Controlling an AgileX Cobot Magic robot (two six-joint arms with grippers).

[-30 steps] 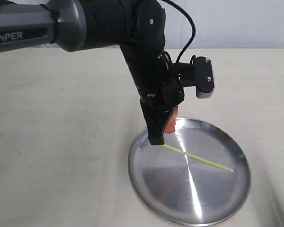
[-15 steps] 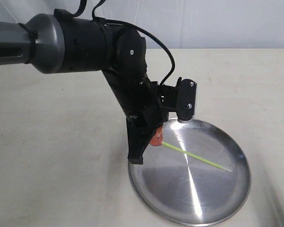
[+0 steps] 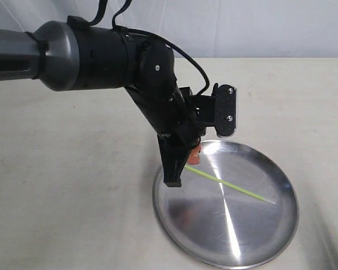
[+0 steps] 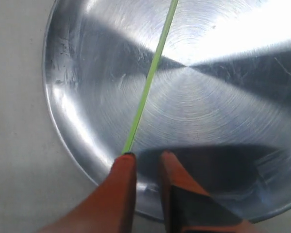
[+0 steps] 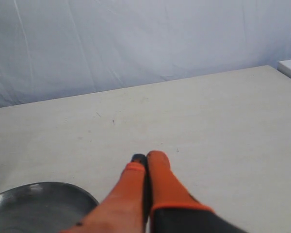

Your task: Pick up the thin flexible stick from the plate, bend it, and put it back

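Note:
The thin flexible stick (image 3: 231, 185) is a straight yellow-green rod lying across the round silver plate (image 3: 281, 225), its pale tip toward the right rim. My left gripper (image 3: 183, 169) hangs over the plate's left edge. In the left wrist view the stick (image 4: 150, 77) runs over the plate (image 4: 68, 97) and ends at the tip of one orange finger (image 4: 123, 179). The left gripper (image 4: 148, 156) is open by a narrow gap, with bare plate showing between the fingers. My right gripper (image 5: 146, 156) is shut on nothing, over the table beside the plate (image 5: 29, 194).
A beige tabletop (image 3: 73, 185) surrounds the plate, with a pale curtain (image 5: 136, 39) behind the table's far edge. The black wrist camera housing (image 3: 225, 109) of the left arm hangs above the plate's rear rim.
The left arm swung left and lower over the plate's left edge, then edged back slightly. The stick's near end shifted a little left and up with the fingers.

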